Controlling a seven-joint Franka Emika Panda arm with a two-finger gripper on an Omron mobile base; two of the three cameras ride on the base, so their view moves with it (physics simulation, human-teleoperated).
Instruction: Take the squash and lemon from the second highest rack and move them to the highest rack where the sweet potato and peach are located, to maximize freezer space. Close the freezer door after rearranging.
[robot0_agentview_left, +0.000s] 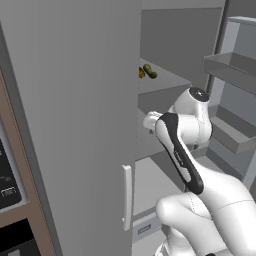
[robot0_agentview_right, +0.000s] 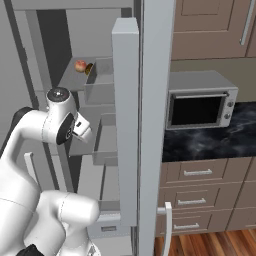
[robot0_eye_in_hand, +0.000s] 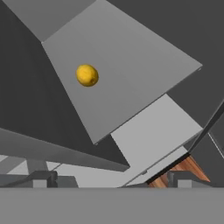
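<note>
Yellow lemon (robot0_eye_in_hand: 87, 75) alone on grey second highest rack (robot0_eye_in_hand: 131, 83), well beyond wide-spread, empty end effector (robot0_eye_in_hand: 111, 180).

Base views flank the open freezer (robot0_agentview_left: 165, 45); hand view looks inside.

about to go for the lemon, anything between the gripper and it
Nothing visible does. In the hand view the lemon sits alone on a bare grey shelf, with open space between it and the open gripper.
</note>
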